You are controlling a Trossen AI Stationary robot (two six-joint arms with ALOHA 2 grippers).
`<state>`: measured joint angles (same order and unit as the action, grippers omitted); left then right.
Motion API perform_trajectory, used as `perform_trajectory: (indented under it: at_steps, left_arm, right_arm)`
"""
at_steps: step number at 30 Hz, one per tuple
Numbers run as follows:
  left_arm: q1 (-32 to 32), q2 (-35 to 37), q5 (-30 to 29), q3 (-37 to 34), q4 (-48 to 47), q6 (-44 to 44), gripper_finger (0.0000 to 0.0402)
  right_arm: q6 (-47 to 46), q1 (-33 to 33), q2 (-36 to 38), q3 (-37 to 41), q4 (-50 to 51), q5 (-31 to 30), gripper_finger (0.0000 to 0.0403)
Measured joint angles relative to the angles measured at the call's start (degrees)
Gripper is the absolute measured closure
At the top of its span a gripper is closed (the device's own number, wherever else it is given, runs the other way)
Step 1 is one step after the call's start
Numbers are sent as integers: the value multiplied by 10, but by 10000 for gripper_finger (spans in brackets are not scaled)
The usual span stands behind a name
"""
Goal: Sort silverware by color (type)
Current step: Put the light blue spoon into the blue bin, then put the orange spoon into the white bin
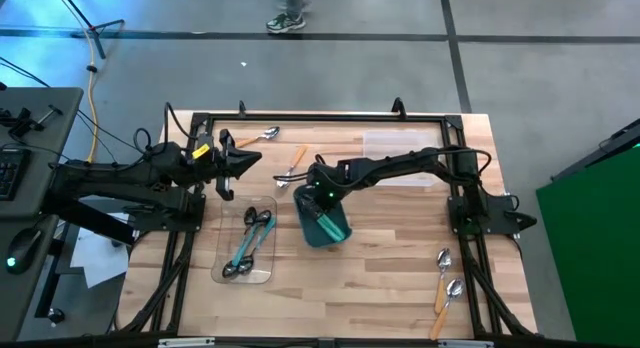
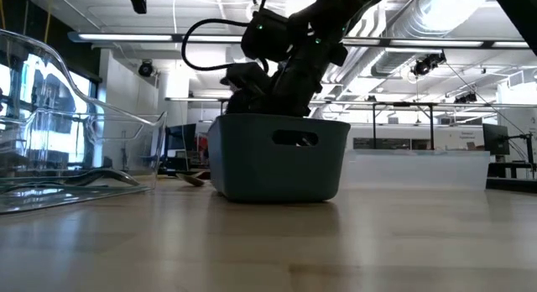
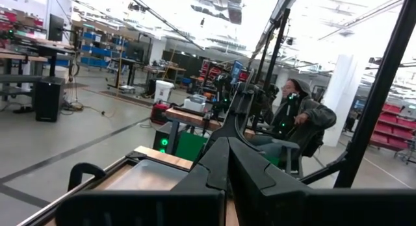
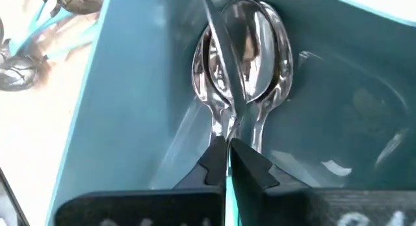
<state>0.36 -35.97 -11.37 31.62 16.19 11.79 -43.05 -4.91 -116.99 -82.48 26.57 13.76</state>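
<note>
A teal bin (image 1: 335, 231) (image 2: 277, 158) stands mid-table. My right gripper (image 1: 318, 195) (image 4: 227, 145) reaches down into it, shut on a shiny spoon (image 4: 250, 50); several spoon bowls lie nested together beneath it on the bin's floor. Teal-handled spoons (image 1: 250, 243) lie in a clear tray (image 1: 262, 273) left of the bin. Two orange-handled spoons (image 1: 446, 280) lie near the right near corner. Two more spoons (image 1: 265, 136) (image 1: 293, 164) lie by the far edge. My left gripper (image 1: 236, 164) (image 3: 227, 148) hovers shut above the table's left side, holding nothing. My right gripper pinches the spoon at its thin metal neck (image 4: 237, 125), just below the bowl, between the two fingertips (image 4: 211, 158). The fingers come slanting down into the bin and lie along the spoon. The bowl points away from the fingers toward the bin's wall; whether it rests there I cannot tell.
A second clear tray (image 1: 400, 148) sits at the far right of the table, under the right arm. A black frame (image 1: 330, 116) rims the table. Bare wood lies in front of the bin and toward the near edge. A person sits in the room beyond (image 3: 296, 115).
</note>
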Motion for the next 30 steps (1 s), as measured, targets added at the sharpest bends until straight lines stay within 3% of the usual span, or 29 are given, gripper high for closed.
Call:
perform_trajectory:
  at_steps: [4, 12, 17, 24, 30]
  left_arm:
    - [0, 0, -4, 0, 0, 0, 401]
    - [0, 0, -4, 0, 0, 0, 401]
    - [0, 0, -4, 0, 0, 0, 401]
    - [0, 0, -4, 0, -1, 0, 402]
    - [0, 0, -11, 0, -10, 0, 402]
  right_arm:
    - [6, 0, 0, 0, 0, 0, 372]
    - [13, -1, 0, 0, 6, 10, 280]
    - [61, -4, 19, 0, 36, 47, 255]
    - [185, 9, 141, 24, 149, -25, 259]
    - [134, 9, 296, 189, 91, -31, 274]
